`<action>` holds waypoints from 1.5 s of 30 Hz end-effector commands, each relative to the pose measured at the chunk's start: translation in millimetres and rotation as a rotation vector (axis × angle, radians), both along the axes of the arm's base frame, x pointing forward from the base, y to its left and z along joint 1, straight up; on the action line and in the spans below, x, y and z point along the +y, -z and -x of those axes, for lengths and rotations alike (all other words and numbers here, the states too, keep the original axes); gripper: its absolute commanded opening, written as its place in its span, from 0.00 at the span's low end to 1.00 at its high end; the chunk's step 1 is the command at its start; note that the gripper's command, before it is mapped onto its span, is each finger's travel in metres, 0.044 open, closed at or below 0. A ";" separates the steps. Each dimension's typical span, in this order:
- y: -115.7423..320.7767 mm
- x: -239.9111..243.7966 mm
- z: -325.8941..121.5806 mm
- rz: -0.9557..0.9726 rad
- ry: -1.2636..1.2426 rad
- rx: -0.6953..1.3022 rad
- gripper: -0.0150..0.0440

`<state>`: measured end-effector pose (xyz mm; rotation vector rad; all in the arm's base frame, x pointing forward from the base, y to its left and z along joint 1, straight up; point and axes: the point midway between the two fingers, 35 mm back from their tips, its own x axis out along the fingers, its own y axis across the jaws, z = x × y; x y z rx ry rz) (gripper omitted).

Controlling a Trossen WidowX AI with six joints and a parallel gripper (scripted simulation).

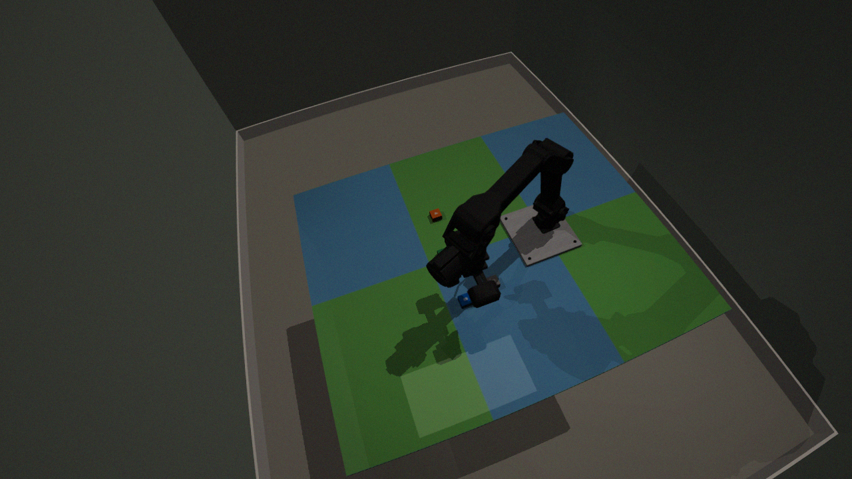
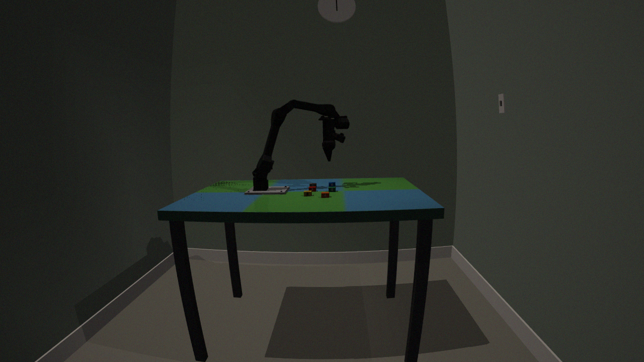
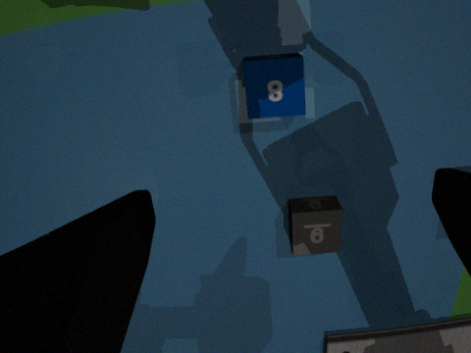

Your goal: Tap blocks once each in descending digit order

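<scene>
My gripper [image 3: 294,195] [image 2: 329,160] is open and empty, high above the table. A blue block [image 3: 275,85] [image 1: 464,299] [image 2: 331,184] shows an 8, ahead of the fingers in the wrist view. A grey block [image 3: 316,230] [image 1: 494,279] [image 2: 313,185] shows a digit with a bar, a 6 or 9, between the fingertips in that view but far below. An orange block [image 1: 435,214] [image 2: 325,194], a yellow block [image 2: 307,193], a red block [image 2: 312,189] and a green block [image 2: 331,189] stand nearby; their digits are unreadable. The arm hides yellow and red in the top view.
The arm's grey base plate [image 1: 568,242] [image 2: 274,191] [image 3: 417,338] lies on the blue and green checked table top [image 1: 357,238] [image 2: 382,200]. The arm's shadow crosses the blue and grey blocks in the wrist view.
</scene>
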<state>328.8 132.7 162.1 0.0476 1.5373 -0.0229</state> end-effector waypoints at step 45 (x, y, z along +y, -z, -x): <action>3.1 -170.1 -11.9 0.016 -0.003 0.003 0.93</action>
